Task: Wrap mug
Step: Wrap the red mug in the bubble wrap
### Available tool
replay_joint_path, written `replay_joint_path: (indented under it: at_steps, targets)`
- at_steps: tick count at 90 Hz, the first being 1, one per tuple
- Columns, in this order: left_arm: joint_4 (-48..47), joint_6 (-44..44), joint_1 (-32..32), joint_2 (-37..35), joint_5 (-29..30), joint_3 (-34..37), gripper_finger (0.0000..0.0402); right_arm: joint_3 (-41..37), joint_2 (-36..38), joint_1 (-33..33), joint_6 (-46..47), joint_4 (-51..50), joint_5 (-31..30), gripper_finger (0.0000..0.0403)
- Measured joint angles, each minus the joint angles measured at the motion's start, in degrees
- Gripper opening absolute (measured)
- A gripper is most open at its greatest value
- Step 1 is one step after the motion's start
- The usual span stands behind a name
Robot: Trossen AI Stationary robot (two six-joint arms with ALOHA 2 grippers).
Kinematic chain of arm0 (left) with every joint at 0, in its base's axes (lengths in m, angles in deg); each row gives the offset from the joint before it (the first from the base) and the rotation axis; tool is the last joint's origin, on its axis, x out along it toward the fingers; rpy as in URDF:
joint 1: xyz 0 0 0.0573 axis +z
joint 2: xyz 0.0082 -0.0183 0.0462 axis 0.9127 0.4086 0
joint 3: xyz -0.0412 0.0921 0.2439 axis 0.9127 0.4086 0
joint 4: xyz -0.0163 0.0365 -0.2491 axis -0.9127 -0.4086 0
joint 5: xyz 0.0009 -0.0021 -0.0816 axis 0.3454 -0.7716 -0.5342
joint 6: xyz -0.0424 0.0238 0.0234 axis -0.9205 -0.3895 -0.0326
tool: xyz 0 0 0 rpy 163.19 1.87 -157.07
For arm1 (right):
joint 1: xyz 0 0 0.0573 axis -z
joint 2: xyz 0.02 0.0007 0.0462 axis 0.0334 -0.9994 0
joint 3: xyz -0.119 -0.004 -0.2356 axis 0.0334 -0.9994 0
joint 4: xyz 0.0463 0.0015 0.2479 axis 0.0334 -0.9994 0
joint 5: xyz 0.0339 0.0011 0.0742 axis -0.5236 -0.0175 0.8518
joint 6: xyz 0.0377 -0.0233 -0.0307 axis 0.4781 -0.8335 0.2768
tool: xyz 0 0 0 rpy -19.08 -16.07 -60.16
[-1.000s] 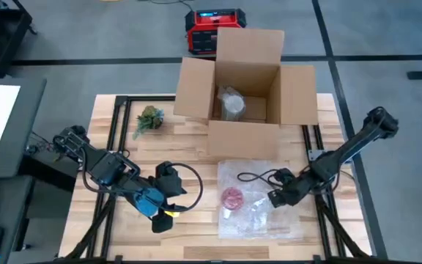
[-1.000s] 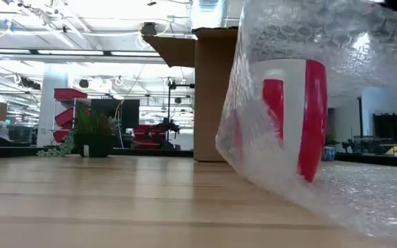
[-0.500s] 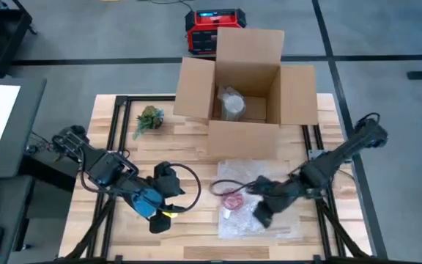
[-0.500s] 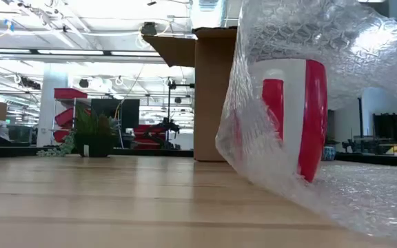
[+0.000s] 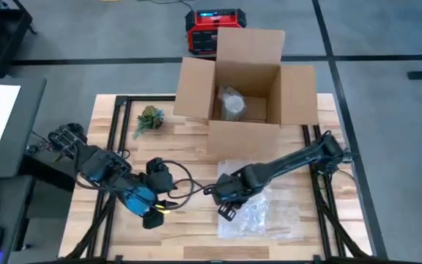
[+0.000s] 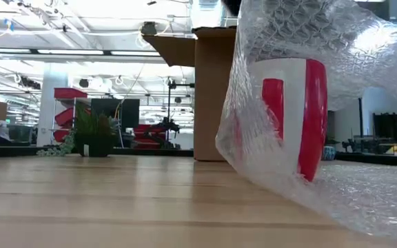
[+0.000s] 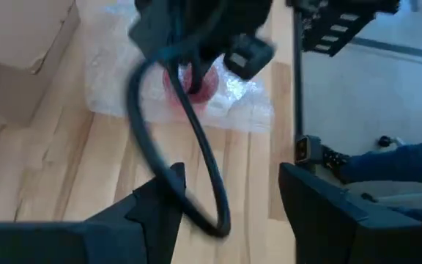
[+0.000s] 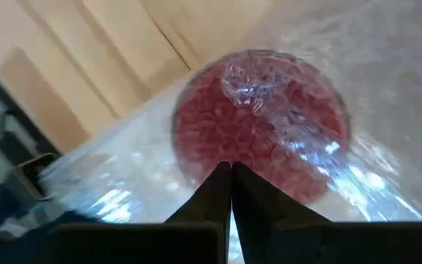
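Bubble wrap [image 6: 302,103] is draped over red-white mug [image 6: 295,114] in low view; right gripper [image 5: 229,199] fingers pinched on wrap above; left gripper [image 5: 152,214] open; cardboard box [image 5: 244,81] behind on bench [image 5: 189,147].

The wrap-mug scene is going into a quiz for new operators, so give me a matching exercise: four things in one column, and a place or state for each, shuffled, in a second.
Things:
1. mug
2. cardboard box
3. small plant
4. right gripper

Places or states:
A. flaps open, at the table's far edge
B. shut on a fold of bubble wrap above the mug
C. upright, red and white, under bubble wrap
D. on bare wood left of the box

Pairs: 1-C, 2-A, 3-D, 4-B
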Motion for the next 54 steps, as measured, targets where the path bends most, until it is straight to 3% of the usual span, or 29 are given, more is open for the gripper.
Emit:
replay_joint_path:
  at_steps: [30,54]
  targets:
    - [0.2,-0.3,-0.4,-2.2,1.8,-0.1,0.0201,0.2,-7.9,0.7,-3.8,1.0,0.1,0.0]
    - [0.1,0.1,-0.4,-2.2,1.8,-0.1,0.0201,1.9,-6.0,1.8,-4.2,-1.1,-0.1,0.0]
